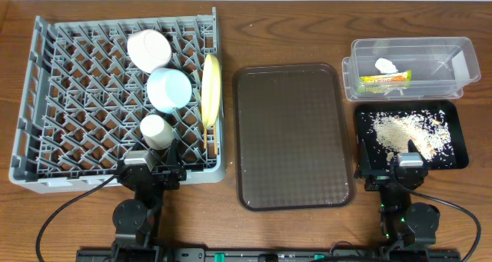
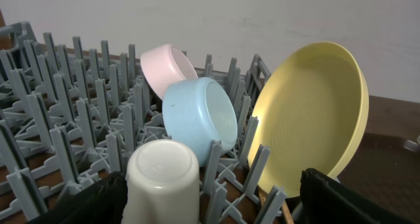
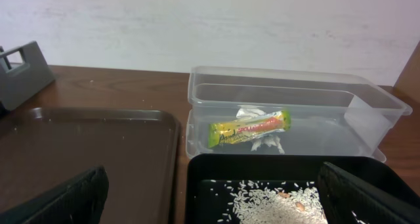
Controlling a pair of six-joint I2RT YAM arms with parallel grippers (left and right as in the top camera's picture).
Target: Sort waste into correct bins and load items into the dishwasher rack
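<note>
Overhead, snack wrapper (image 1: 386,80) in clear tub (image 1: 461,62), rice crumbs (image 1: 403,131) on black tray (image 1: 455,112), left gripper (image 1: 154,156) and right gripper (image 1: 390,156) splayed wide, empty

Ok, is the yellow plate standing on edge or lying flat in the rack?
On edge: the plate stands nearly upright between pegs at the rack's right side, edge-on from overhead.
</note>
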